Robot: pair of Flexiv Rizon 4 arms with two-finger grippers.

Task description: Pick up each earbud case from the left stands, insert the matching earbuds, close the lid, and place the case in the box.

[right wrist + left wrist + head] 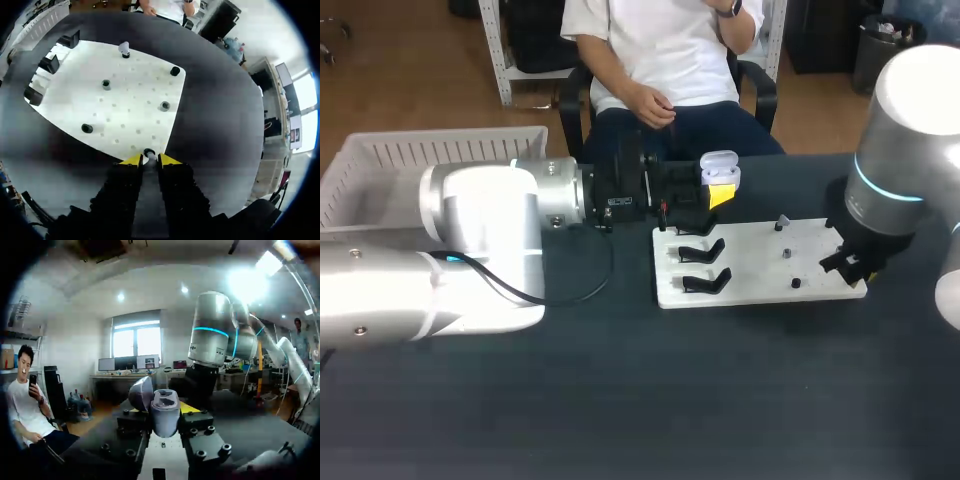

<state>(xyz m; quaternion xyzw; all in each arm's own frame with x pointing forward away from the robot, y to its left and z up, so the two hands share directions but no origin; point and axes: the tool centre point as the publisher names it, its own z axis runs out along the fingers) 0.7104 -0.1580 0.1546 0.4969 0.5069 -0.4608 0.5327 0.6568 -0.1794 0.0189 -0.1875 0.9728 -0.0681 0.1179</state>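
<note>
The left claw (165, 419) is closed on the earbud case (719, 170) and holds it in the air over the rear left corner of the white board (760, 292). The lid stands open and the hollow faces upward. I think it is held so, steady and high, so that the other arm can drop earbuds in from above.

The case is a smooth, rounded shell of pale plastic, a little glossy. The three black stands (704, 253) along the board's left edge are angled cradles and look empty.

The right claw (148, 161) is at the board's right edge, low over a small dark round socket (148, 153) with something pale in it, probably an earbud. Whether it grips already, I cannot tell.

More such sockets (106, 83) are scattered on the matte, dotted board, and one of them (124, 48) carries a white piece.

The white slatted box (380, 165) waits at the desk's (620, 400) rear left corner, behind the left arm. To me the first case is not yet filled.
</note>
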